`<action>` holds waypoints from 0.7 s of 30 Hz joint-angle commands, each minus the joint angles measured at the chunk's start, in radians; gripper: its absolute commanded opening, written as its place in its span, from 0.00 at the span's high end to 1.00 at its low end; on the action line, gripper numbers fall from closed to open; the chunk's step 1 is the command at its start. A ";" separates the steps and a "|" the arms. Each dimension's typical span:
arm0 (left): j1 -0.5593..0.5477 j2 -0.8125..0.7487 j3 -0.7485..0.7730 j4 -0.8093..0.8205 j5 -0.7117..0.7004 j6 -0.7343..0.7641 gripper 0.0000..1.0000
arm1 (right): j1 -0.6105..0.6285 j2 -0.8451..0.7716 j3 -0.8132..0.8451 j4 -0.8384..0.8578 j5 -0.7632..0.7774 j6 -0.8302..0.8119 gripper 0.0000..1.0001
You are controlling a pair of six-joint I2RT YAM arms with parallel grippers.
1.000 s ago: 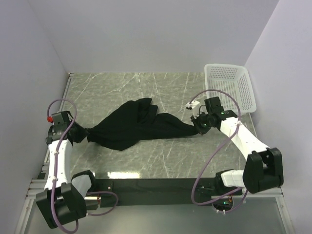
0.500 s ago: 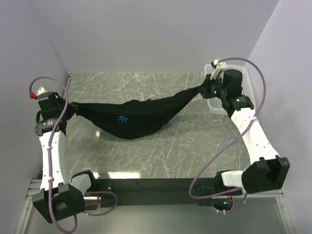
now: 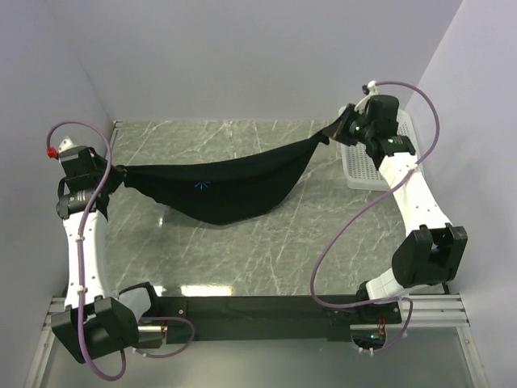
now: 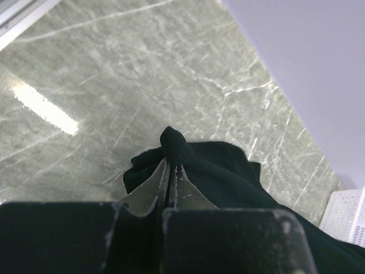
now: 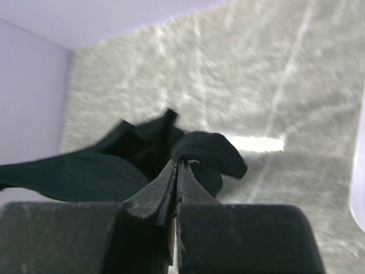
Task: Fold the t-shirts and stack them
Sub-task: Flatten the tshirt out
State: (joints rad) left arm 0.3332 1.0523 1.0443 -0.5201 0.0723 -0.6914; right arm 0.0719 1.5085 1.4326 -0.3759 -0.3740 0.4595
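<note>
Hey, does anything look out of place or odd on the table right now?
Nothing spilled or damaged. The black t-shirt hangs bunched like a hammock between the left gripper and right gripper, sagging in the middle rather than spread flat.

Both arms up and spread wide; left arm [image 3: 83, 242] rises steeply from its base at the near-left, wrist bent inward; left end effector [image 3: 115, 174] points right; its fingers [image 4: 149, 188] are pressed together, just a thin slit between them in the wrist view, pinching a bunched edge of the shirt [image 3: 222, 192]; right arm [image 3: 416, 198] reaches far from its base, forearm angled back and left; right end effector [image 3: 337, 132] points left, farther from the bases than the left one; its fingers [image 5: 153, 197] likewise clamped tight on cloth.
</note>
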 commanded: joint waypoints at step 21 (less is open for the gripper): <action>0.032 0.147 0.010 0.173 0.069 -0.057 1.00 | 0.011 0.192 0.360 0.066 0.205 0.071 1.00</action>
State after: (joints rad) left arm 0.3496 1.1645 1.0710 -0.4446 0.1097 -0.7273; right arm 0.0742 1.6127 1.6817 -0.3569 -0.2874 0.5949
